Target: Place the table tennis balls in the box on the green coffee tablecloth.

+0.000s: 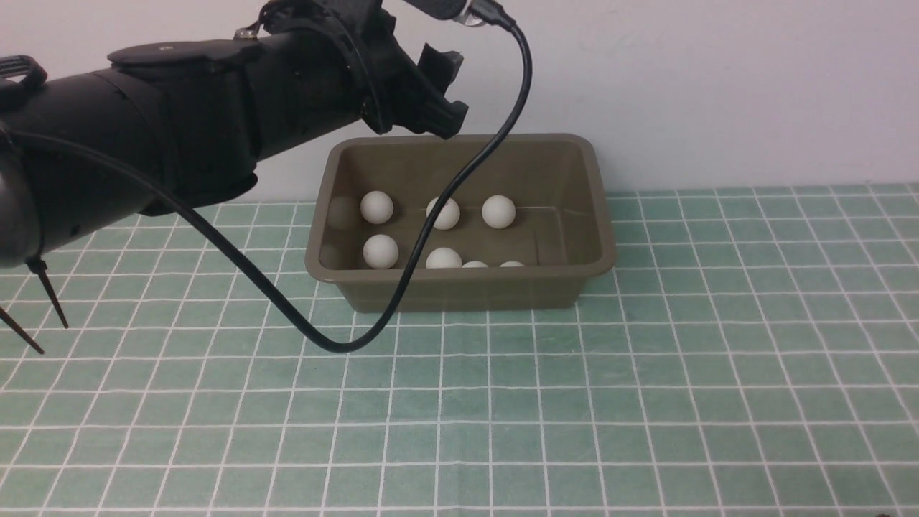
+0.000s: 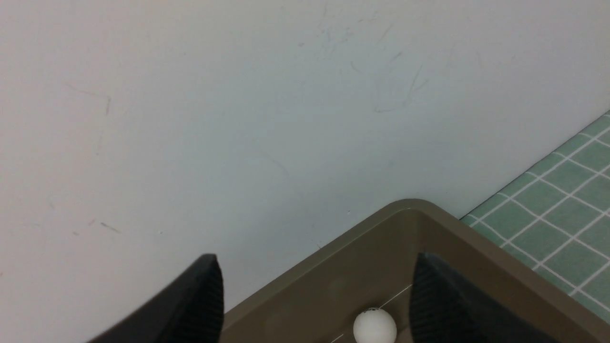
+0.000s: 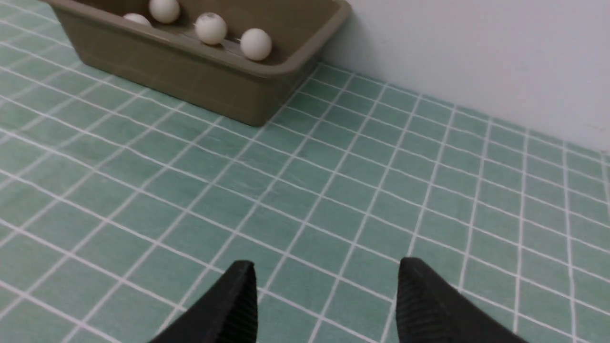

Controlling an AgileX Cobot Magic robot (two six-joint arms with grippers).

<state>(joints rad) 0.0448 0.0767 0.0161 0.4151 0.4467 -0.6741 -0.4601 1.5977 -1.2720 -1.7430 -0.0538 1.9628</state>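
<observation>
Balls first: seven table tennis balls show in the front view, all white, all inside the box. Three sit in a far row, two fuller ones in a nearer row toward the box's left end, and two more show only as white caps above the near rim at about 6 o'clock of the box floor. A black cable hangs from the left arm and loops across the front of the box, crossing the middle ball of the far row.

One box stands on the green coffee tablecloth, at roughly 12 o'clock of the cloth as the front view shows it, its far wall close to the pale wall behind. No ball shows on the cloth in any view.

One arm shows in the front view, the left, reaching in from 9 o'clock with the left gripper raised over the box's far left corner. In the left wrist view its two fingers stand apart with nothing between them; one ball lies below in the box corner, untouched.

The right gripper shows only in its own wrist view, low over bare cloth, well apart from the box. Its two fingers have a clear gap between them and pinch nothing. That view catches four balls at the box's near end.
</observation>
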